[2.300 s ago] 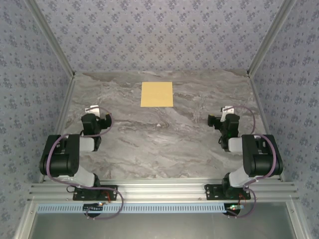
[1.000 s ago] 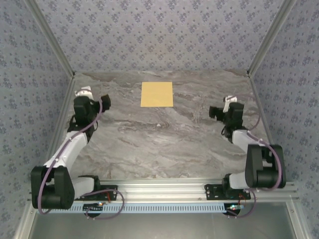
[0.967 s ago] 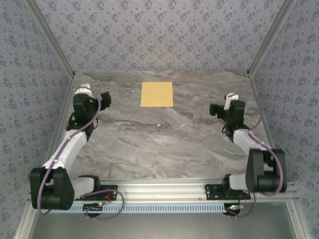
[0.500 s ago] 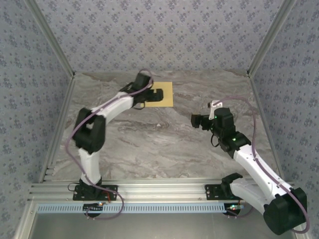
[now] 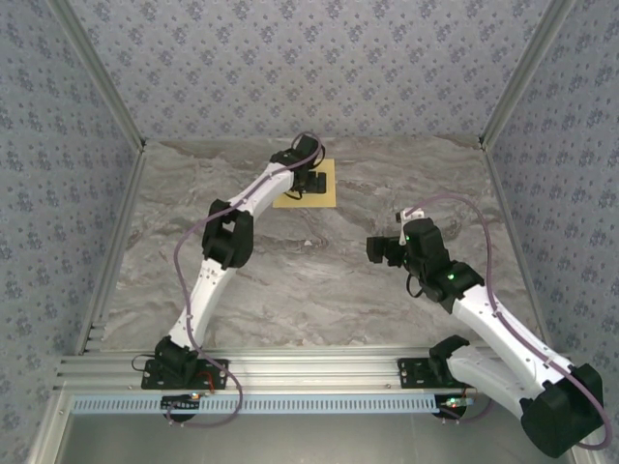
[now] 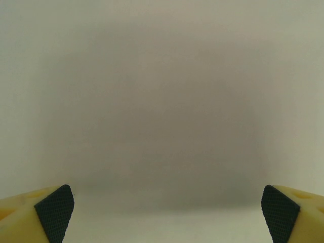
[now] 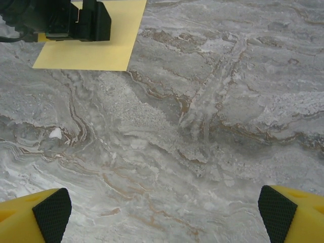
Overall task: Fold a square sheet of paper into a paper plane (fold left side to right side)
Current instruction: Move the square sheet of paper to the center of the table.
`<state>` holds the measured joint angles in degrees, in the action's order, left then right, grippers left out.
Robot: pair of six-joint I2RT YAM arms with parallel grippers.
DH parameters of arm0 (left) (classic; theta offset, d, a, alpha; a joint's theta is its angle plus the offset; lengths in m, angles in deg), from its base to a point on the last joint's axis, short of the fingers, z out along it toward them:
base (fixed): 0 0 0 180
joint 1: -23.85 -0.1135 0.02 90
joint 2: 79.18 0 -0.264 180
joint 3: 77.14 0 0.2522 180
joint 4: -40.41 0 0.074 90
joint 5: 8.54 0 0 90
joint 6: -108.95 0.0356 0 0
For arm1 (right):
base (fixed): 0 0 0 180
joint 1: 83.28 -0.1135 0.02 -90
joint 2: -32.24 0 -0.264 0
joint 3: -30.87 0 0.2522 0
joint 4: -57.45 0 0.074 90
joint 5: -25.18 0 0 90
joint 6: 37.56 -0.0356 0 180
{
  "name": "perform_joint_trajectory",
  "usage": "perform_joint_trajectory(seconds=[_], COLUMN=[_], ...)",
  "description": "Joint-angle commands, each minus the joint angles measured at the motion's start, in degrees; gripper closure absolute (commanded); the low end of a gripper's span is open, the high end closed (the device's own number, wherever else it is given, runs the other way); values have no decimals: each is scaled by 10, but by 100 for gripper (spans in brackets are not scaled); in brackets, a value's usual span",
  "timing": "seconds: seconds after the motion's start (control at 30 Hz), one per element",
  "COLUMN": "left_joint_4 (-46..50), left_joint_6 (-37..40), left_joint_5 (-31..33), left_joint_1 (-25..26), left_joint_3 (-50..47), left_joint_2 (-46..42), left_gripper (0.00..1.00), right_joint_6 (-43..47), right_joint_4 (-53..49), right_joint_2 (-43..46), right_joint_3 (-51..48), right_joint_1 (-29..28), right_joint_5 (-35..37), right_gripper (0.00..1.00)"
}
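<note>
Left pincer (image 5: 311, 180) hangs over the square sheet of paper (image 5: 327, 191), its jaws spread wide with nothing between them. Its own wrist camera shows the two black pads (image 6: 54, 211) far apart at the bottom corners, against a blurred grey-beige surface. Whether the pincer touches the paper cannot be told. The right pincer (image 5: 379, 249) is spread just as wide and grips nothing. It sits over the right-of-middle part of the worktop (image 5: 290, 290), well apart from the sheet and facing it.

The sheet lies flat near the middle of the worktop's far edge. As a square it has no long axis and points nowhere in particular; its sides run roughly parallel to the worktop's edges. From the right wrist the paper's near corner shows sharp and flat on the marble, and the left pincer's black body covers the sheet's far-left part.

The paper is plain yellow-orange on the face that shows (the small repeating print is on the walls around the worktop).

Bare grey marbling runs from the sheet's near edge to the worktop's near edge, and out to both side edges.
</note>
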<state>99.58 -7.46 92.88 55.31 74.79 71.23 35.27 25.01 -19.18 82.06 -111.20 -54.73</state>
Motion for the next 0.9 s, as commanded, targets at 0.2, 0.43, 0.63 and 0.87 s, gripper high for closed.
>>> perform_joint_trajectory(seconds=[0.2, 0.43, 0.63, 0.87], left_joint_4=[94, 59, -28, -110], left_joint_6=[11, -11, -66, -147], left_joint_5=[9, -23, -50, -38], left_joint_1=[20, 48, 76, 147], left_joint_3=[20, -139, -368, -589], left_joint_2=[19, -64, -189, -323], left_gripper=[2, 2, 2, 2], right_joint_6=[-20, -23, -43, -54], right_joint_4=[-47, -79, -89, -97], right_joint_2=[13, 35, 61, 68], right_joint_3=[10, 26, 17, 9], right_joint_1=[-10, -11, -11, -13], right_joint_5=[17, 17, 14, 15], right_gripper=[0, 0, 0, 0])
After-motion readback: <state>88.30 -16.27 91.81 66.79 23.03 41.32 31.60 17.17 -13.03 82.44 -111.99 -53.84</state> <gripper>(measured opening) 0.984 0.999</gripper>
